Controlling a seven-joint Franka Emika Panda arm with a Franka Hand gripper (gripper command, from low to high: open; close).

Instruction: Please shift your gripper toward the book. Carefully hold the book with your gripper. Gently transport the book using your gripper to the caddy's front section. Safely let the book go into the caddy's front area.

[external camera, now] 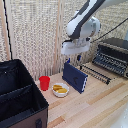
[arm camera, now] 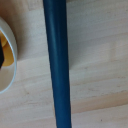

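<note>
The book (external camera: 75, 77), a thin dark navy hardcover, stands on edge on the wooden table, leaning slightly. In the wrist view its top edge (arm camera: 57, 65) runs as a dark band across the picture. My gripper (external camera: 73, 60) hangs just above the book's upper edge, with its fingers apart on either side of it and nothing held. One dark fingertip just shows at the left edge of the wrist view. The caddy (external camera: 15, 100), a large black soft-sided box with an inner divider, stands at the exterior view's left, apart from the book.
A red cup (external camera: 44, 82) and a white bowl (external camera: 60, 89) with yellow pieces sit between the caddy and the book; the bowl (arm camera: 6, 60) also shows in the wrist view. A toaster oven (external camera: 113, 55) with a pulled-out rack (external camera: 98, 73) stands at the exterior view's right.
</note>
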